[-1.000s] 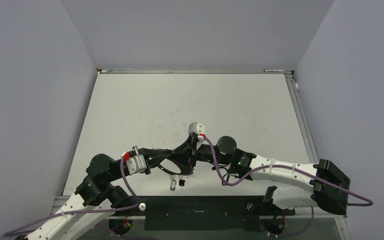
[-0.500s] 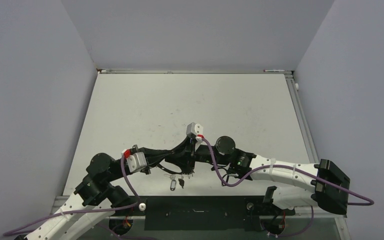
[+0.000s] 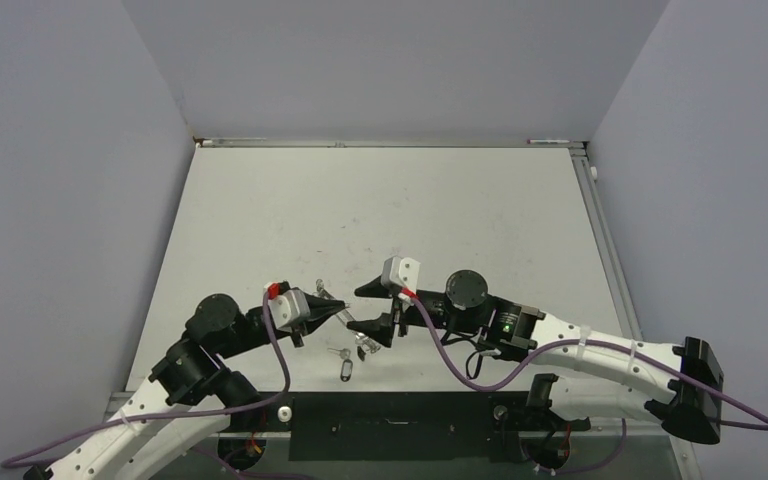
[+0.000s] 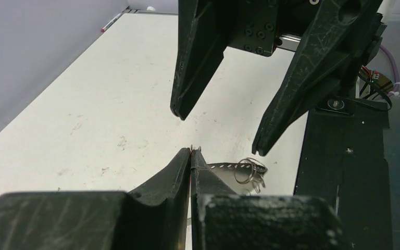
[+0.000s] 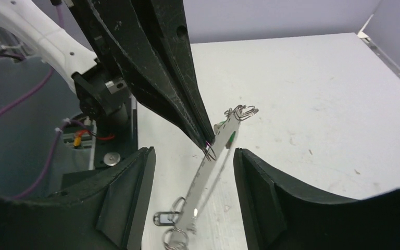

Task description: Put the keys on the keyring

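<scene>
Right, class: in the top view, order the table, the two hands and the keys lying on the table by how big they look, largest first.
Largest: table.
Next: left hand and right hand, too alike to rank.
Smallest by far: keys.

A white table [image 3: 440, 200], faintly smudged it seems, between grey walls [image 3: 60, 150].

No legible text or markings
</scene>
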Robot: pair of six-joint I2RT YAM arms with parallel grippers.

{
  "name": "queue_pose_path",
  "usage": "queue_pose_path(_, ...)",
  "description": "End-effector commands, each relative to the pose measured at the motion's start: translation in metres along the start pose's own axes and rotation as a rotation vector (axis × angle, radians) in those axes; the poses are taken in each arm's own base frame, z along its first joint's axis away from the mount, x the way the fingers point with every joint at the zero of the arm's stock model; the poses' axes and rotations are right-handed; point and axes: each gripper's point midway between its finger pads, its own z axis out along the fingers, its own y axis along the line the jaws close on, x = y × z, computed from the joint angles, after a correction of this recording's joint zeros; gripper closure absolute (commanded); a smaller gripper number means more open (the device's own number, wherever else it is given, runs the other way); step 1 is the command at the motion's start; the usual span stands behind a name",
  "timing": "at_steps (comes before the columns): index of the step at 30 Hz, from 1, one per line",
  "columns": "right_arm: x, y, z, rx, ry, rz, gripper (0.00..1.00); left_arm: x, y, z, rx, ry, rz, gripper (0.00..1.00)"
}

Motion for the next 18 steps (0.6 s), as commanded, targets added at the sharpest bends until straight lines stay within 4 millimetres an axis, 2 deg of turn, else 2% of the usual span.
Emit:
queue_pose_path(1,-0.005,-0.014,-0.013,0.062,0.048,-0.175,0.44,-0.035,0.006,-0.003,-0.025,-0.057,0.016,1.00)
queue_pose_path(6,0.006,-0.015,-0.014,0.037,0.079,-0.269,0.49,-0.032,0.008,-0.001,-0.026,-0.017,0.002,1.00)
queue_pose_path(13,0.000,-0.015,-0.005,0.017,0.051,-0.329,0.58,-0.029,0.008,-0.002,-0.023,0.011,0.009,1.00)
queue_pose_path(18,0.003,-0.013,0.006,-0.015,0.062,-0.329,0.59,-0.029,0.007,-0.002,-0.019,0.009,0.006,1.00)
